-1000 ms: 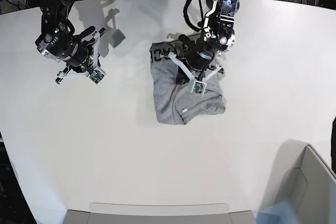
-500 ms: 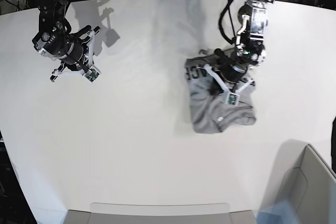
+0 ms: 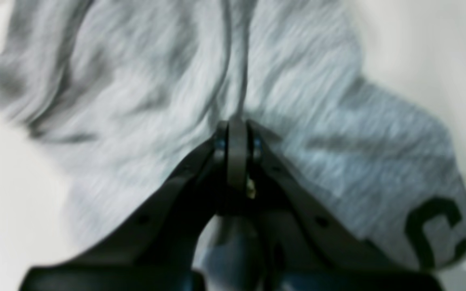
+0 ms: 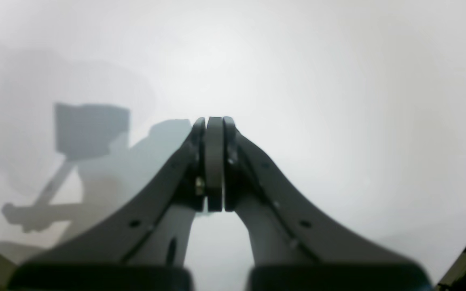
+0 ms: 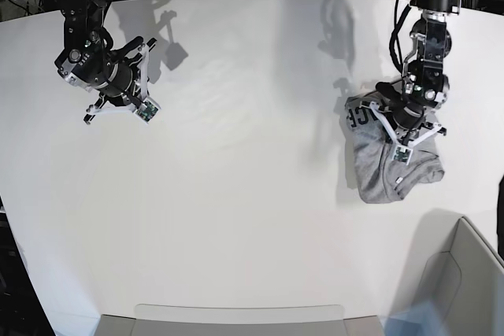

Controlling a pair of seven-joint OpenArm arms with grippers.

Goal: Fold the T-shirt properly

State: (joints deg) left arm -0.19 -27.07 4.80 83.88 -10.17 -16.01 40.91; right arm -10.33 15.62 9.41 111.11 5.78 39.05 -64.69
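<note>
Since the earlier frames, the T-shirt [image 5: 386, 167] has travelled from centre frame to the right side of the table [image 5: 236, 218], dragged by my left gripper [image 5: 403, 116]. Its jaws are closed tight, pinching a ridge of the bunched grey fabric [image 3: 233, 121]. My right gripper [image 5: 118, 98], upper left, is closed on nothing, above bare table.
</note>
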